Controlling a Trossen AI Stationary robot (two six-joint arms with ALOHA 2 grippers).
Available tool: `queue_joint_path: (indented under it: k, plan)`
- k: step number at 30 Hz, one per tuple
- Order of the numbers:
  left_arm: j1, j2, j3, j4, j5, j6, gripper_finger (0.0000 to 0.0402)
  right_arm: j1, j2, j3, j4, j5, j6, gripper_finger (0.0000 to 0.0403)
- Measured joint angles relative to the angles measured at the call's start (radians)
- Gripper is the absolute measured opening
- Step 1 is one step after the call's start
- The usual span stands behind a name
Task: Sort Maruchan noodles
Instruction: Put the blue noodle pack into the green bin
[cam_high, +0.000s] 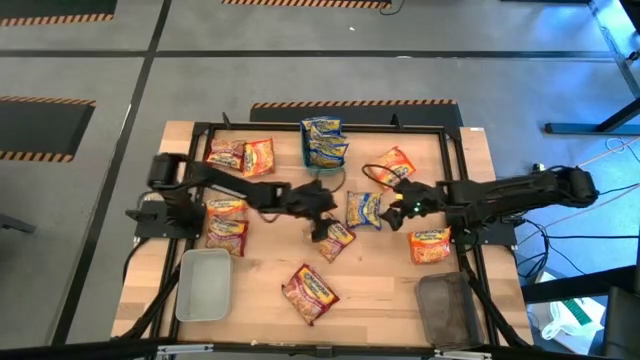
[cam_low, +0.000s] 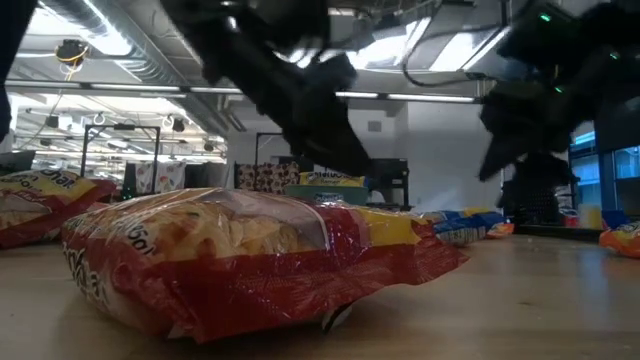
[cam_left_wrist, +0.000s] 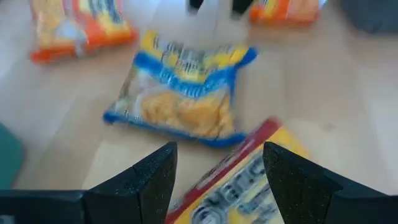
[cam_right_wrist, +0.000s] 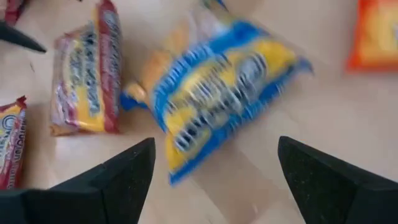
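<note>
Both grippers hang open over the ramen packets in the middle of the table.

Your left gripper hovers, jaws apart and empty, above a red-edged packet; your right gripper, jaws wide and empty, is just beside a blue-and-yellow packet. More packets lie scattered toward the far edge and both sides. No lettering on the wrappers can be read clearly.

High view looks straight down on whole table; low view sits at tabletop level, close behind red packet; both wrist views, blurry, probably share blue packet.
</note>
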Motion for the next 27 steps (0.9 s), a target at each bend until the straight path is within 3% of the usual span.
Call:
queue_joint_path:
  k: [5,10,27]
  plan:
    - [0.041,0.1,0.146,-0.06,-0.001,0.063,0.0232,-0.036,-0.029,-0.141,0.192,-0.024,0.143,0.0325]
    - [0.071,0.148,0.172,-0.064,0.0,0.079,0.0232,-0.09,-0.006,-0.226,0.365,-0.048,0.211,0.0325]
    - [0.094,0.331,0.174,0.03,0.021,0.054,0.0232,-0.131,0.244,-0.237,0.654,-0.083,0.235,0.0325]
